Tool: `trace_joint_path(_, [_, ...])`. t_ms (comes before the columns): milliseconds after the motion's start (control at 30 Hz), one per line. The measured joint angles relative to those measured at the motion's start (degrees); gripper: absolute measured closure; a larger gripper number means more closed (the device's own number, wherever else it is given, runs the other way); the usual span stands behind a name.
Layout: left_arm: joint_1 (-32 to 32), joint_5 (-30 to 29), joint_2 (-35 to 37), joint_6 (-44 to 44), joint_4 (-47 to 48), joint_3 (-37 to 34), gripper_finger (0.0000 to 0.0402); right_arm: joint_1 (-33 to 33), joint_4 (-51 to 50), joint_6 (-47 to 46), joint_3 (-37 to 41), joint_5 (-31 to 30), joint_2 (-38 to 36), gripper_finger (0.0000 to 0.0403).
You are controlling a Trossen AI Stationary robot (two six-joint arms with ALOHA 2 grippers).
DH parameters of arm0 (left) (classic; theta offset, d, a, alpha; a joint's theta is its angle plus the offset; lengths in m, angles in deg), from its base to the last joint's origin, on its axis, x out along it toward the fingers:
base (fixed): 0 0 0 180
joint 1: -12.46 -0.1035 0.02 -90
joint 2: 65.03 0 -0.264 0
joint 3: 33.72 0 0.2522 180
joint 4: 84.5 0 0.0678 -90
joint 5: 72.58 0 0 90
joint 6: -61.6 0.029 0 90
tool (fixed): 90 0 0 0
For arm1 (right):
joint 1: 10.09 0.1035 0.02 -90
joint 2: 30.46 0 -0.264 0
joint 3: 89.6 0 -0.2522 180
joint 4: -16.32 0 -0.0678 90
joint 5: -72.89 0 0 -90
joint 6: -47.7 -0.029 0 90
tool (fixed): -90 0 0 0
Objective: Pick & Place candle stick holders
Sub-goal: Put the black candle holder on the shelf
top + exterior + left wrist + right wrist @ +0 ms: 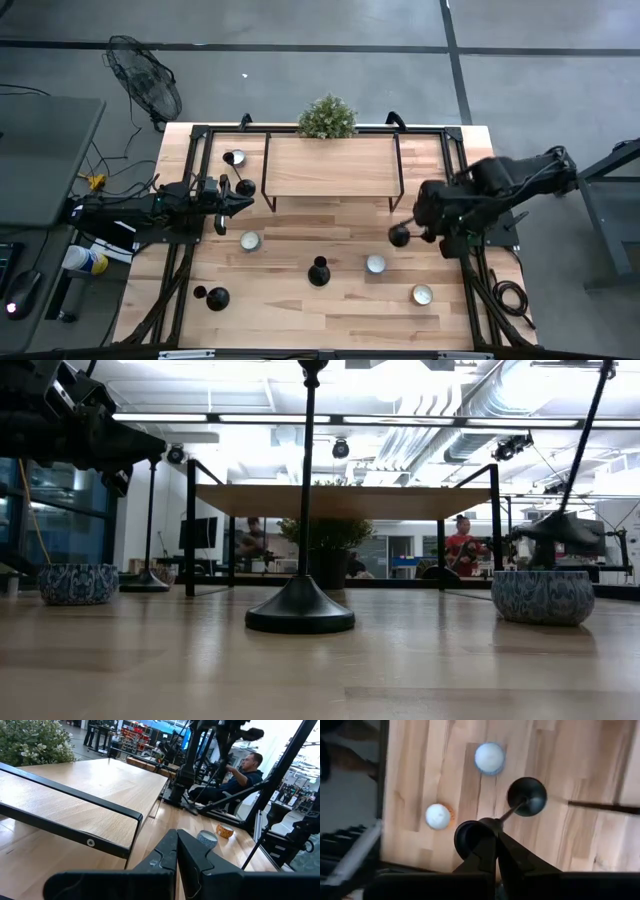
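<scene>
Gripping candle stick holder (520,802), right claw (496,839) clamped

Grey concrete floor (300,25) all around, crossed by dark seam lines. Black floor fan (146,78) lying off the table's far left corner, cables trailing near it. Grey desk (40,160) on the left side with a keyboard and mouse at its edge. Beyond the table, a big open workshop: white ceiling with silver ducts (480,405) and strip lights, glass wall (60,510) on one side. Couple of people seated way back, one in a red top (462,545).
</scene>
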Motion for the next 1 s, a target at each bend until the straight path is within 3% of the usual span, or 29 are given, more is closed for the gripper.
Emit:
trace_joint_path(300, [0.0,0.0,0.0,0.0,0.0,0.0,0.04,-7.1,-0.5,-8.7,-19.1,9.4,6.0,0.0403])
trace_joint_path(767, [0.0,0.0,0.0,0.0,0.0,0.0,0.04,-23.9,-0.6,-15.2,-39.5,7.5,16.3,0.0403])
trace_joint_path(1000, [0.0,0.0,0.0,0.0,0.0,0.0,0.04,-33.6,-0.6,-17.2,-40.1,1.7,16.7,0.0402])
